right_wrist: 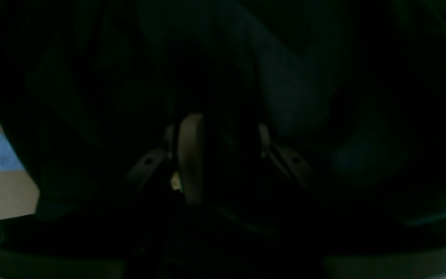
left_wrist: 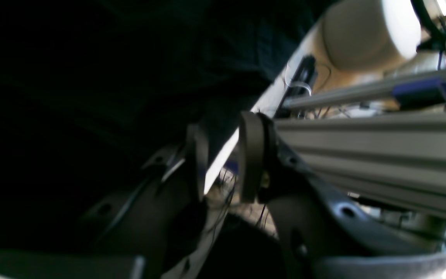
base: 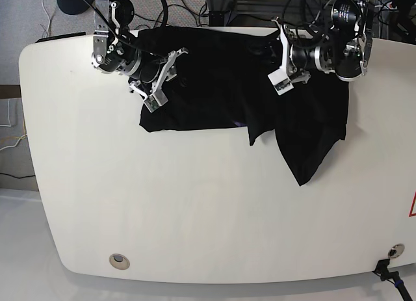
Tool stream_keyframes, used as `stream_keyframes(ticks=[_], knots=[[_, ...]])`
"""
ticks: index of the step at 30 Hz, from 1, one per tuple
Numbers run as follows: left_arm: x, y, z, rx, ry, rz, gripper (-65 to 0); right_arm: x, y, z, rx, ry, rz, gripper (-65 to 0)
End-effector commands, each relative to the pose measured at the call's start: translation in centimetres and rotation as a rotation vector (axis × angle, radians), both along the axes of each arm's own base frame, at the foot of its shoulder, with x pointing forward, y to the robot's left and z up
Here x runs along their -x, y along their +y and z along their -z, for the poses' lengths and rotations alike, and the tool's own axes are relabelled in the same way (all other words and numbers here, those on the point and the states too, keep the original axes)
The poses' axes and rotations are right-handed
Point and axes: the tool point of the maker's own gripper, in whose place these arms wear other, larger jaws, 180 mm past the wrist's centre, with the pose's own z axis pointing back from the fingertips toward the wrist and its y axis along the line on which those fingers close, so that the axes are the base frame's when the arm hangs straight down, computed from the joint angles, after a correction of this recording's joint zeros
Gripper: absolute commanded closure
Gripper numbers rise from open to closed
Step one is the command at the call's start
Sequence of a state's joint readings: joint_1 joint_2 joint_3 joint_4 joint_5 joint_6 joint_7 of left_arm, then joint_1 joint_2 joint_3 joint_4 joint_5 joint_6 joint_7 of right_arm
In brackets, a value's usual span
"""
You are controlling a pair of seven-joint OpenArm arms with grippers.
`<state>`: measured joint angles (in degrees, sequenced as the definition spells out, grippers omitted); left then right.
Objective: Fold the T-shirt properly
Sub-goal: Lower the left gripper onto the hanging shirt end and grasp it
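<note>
Both grippers sit over the far edge of the T-shirt [base: 214, 80], the right gripper [base: 156, 86] parted and lifting nothing, the left gripper [base: 281, 67] parted with nothing visibly between its fingers.

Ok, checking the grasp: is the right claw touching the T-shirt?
Cannot tell. Right wrist view: black T-shirt fills the frame around the right claw, too dark to show contact.
</note>
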<state>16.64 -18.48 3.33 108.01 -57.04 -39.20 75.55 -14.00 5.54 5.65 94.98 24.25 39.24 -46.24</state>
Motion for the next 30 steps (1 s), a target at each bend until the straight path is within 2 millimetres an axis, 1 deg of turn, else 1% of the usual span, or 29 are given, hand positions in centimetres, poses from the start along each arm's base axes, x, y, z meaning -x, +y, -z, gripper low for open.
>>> stream_keyframes(ticks=[1,3,5,7,8,9,10,12,15,16,17,19,20,22,23,25,27,30], knots=[[0.6,-0.7,0.4,-0.027,-0.010,0.048,-13.2,0.1,-0.4,0.2,0.027,0.005,-0.010,-17.6],[1.2,-1.0,0.9,-0.056,-0.011,0.084,-13.2,0.0,-0.4,0.1,0.027,0.003,-0.010,-17.6],[0.7,-1.3,0.2,-0.044,-0.038,0.088,-13.3,0.0,-0.4,0.1,0.027,0.003,-0.010,-17.6],[-1.3,-1.1,-1.3,-0.018,-0.097,0.064,-13.5,0.0,-0.3,0.1,0.025,0.002,-0.010,-17.6],[-2.5,-0.7,-2.1,-0.006,-0.124,0.043,-13.5,0.0,-0.3,0.1,0.025,0.002,-0.010,-17.6],[-3.7,0.2,-2.8,-0.007,-0.154,0.026,-14.0,0.0,-0.3,0.1,0.025,0.002,-0.010,-17.6],[-4.8,0.8,-3.7,-0.002,-0.183,0.010,-15.9,0.0,-0.3,0.1,0.025,0.002,-0.010,-17.6],[-7.8,2.5,-5.7,-0.008,-0.267,-0.040,-20.0,-0.1,-0.4,0.1,0.026,0.000,-0.009,-17.6],[-12.2,6.8,-8.4,-0.040,-0.375,-0.188,-21.2,-0.4,-0.4,-0.1,0.027,-0.007,-0.007,-17.6],[-13.3,8.2,-8.8,-0.048,-0.389,-0.233,-23.0,-0.5,-0.4,-0.1,0.027,-0.009,-0.007,-17.6],[-14.3,9.6,-9.2,-0.060,-0.399,-0.275,-26.7,-0.5,-0.4,-0.1,0.027,-0.009,-0.007,-17.6],[-15.5,11.5,-9.3,-0.062,-0.394,-0.335,-35.5,-0.6,-0.4,-0.2,0.027,-0.010,-0.007,-17.6],[-16.0,12.0,-9.3,-0.057,-0.387,-0.357,-39.2,-0.6,-0.4,-0.2,0.027,-0.010,-0.007,-17.6],[-16.9,13.8,-8.7,-0.085,-0.370,-0.411,-46.2,-0.6,-0.4,-0.2,0.027,-0.010,-0.007,-17.6],[-17.2,14.6,-8.3,-0.117,-0.365,-0.431,-47.9,-0.6,-0.4,-0.2,0.027,-0.010,-0.007,-17.6],[-18.3,15.8,-8.1,-0.170,-0.369,-0.459,-48.1,-0.6,-0.4,-0.2,0.027,-0.010,-0.007,-17.6],[-19.2,16.6,-7.8,-0.201,-0.367,-0.480,-48.1,-0.6,-0.4,-0.2,0.027,-0.012,-0.007,-17.6],[-21.0,16.4,-7.5,-0.197,-0.390,-0.507,-48.1,-0.6,-0.4,-0.2,0.027,-0.012,-0.007,-17.6]])
